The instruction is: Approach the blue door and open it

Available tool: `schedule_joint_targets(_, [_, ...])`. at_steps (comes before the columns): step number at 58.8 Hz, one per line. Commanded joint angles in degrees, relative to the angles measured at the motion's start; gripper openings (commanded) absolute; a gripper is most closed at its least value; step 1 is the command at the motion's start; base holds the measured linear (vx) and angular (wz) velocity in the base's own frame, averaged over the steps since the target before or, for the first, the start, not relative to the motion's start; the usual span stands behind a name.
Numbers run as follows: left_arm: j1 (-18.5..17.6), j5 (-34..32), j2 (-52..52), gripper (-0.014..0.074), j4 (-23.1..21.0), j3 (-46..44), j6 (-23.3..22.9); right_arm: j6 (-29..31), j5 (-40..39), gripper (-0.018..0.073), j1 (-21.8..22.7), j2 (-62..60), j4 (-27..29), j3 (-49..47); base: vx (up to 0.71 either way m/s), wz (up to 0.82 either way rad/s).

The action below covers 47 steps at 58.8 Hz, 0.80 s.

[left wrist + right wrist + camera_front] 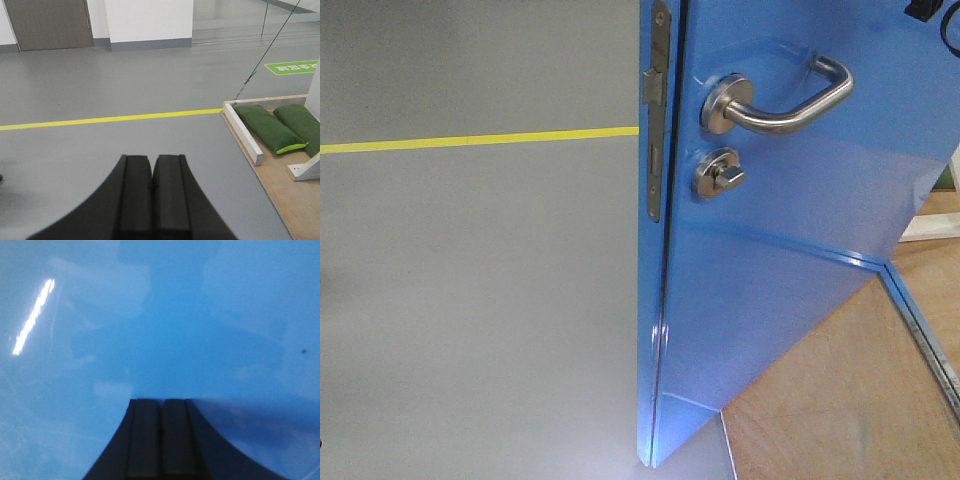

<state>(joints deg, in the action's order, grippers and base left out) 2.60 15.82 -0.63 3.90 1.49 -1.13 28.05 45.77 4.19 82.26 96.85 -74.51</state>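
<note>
**A:** Where's the door?

**B:** The door (800, 230) fills the right of the front view. Its latch plate (658, 110) is on the edge turned toward the camera. The handle (790, 100) sits level, with the thumb-turn (718, 178) just below it.

**A:** And left of it?

**B:** Grey floor (470, 300) crossed by a yellow line (480, 138). A wooden platform (840, 400) shows below the door at the right.

**A:** The grippers?

**B:** The right gripper (161, 402) is clenched on nothing and faces the door's blue face up close. Whether it touches, I cannot tell. The left gripper (152, 162) is clenched too, empty, above the floor. Green sandbags (267, 127) lie off to its right.
</note>
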Motion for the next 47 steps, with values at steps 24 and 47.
schedule_joint_targets(24, [-0.36, -4.88, -0.75, 0.0073, -0.15, -1.41, -0.39, 0.78, -0.52, 0.0012, -0.07, -1.47, 5.09, -1.81, 0.06, -0.03])
schedule_joint_targets(47, [-0.36, -4.88, -0.75, 0.0073, -0.15, -1.41, -0.39, 0.78, -0.52, 0.0012, -0.07, -1.47, 5.09, -1.81, 0.0, 0.0])
